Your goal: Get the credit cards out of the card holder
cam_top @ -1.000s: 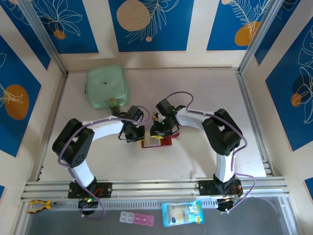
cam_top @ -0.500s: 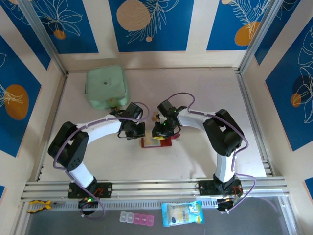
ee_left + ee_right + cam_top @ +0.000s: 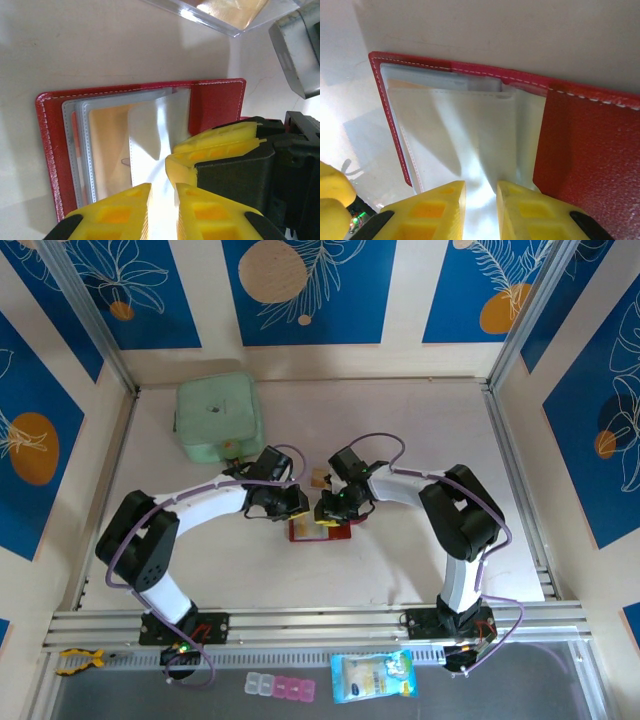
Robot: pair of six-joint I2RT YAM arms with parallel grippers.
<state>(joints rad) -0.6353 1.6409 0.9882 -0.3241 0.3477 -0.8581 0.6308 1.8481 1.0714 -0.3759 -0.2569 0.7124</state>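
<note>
Red card holder [image 3: 215,100] lies open, clear sleeves [image 3: 465,130] fanned above a tan card [image 3: 107,145], left gripper [image 3: 162,194] and right gripper [image 3: 480,192] each over those sleeves, fingers nearly closed.

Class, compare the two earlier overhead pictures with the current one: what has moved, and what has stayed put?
The left gripper slid a little to the right, toward the card holder, while its elbow swung outward to the left. The right gripper barely shifted. The card holder and the pale green container lie where they were.
</note>
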